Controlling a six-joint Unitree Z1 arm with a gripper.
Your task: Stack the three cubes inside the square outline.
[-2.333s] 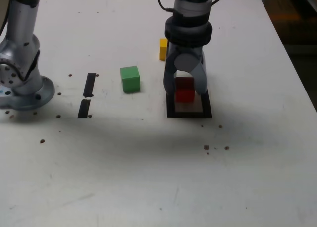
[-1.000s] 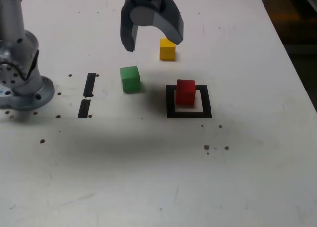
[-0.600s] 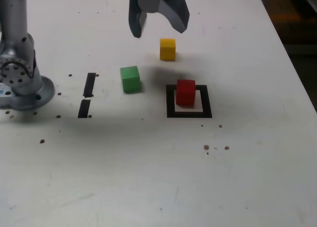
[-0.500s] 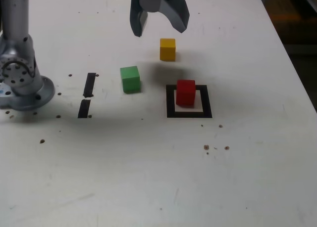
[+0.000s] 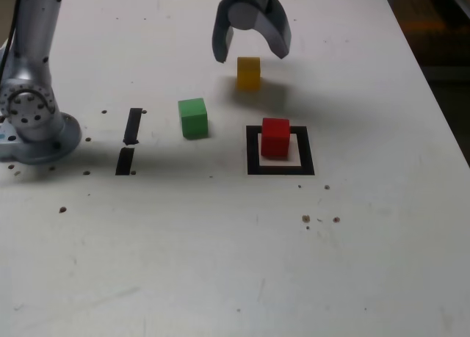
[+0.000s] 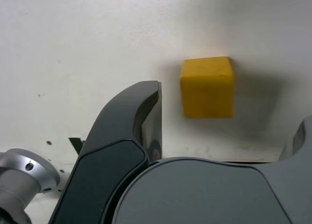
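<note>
Above the yellow cube, upper middle of the exterior view, hangs the gripper, jaws apart and empty.
Red cube sits inside the square outline; green cube lies to its left.

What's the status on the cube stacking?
Gripper open, empty, above small yellow cube. Red cube inside black tape square outline. Green cube aside; nothing in the way.

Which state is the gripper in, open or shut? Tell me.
Open. The gripper has its jaws spread wide above the yellow cube, and nothing is between them.
</note>
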